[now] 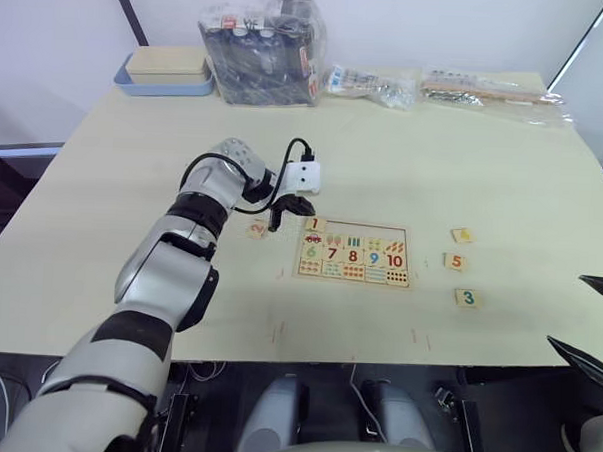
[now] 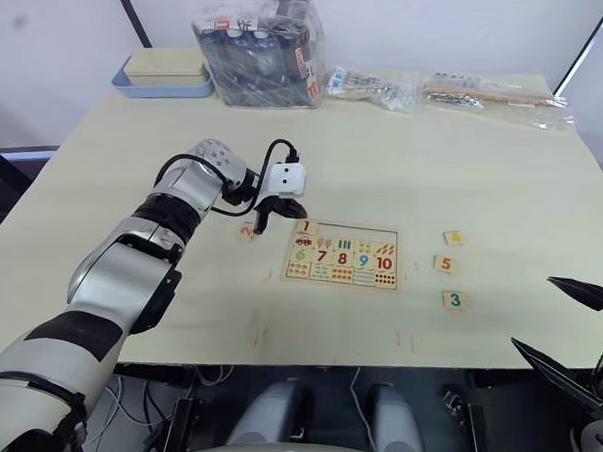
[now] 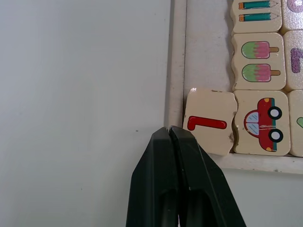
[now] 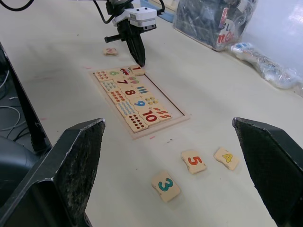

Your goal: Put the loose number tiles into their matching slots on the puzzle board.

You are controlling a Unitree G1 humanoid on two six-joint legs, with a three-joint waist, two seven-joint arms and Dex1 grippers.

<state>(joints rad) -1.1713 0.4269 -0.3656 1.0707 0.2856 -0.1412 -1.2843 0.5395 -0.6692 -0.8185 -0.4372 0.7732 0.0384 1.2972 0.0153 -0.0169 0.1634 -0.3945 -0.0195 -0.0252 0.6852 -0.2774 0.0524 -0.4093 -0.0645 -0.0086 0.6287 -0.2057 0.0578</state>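
A blue-and-beige tray, a clear bag of dark items and plastic packets are ranged along the table's far edge.

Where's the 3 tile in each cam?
Left eye: 3 tile on the table, lower right of the puzzle board.
Right eye: same spot, below the 5 tile.
Left wrist: not in it.
Right wrist: near foreground, beside the 5.
Shared landmark: the 5 tile.
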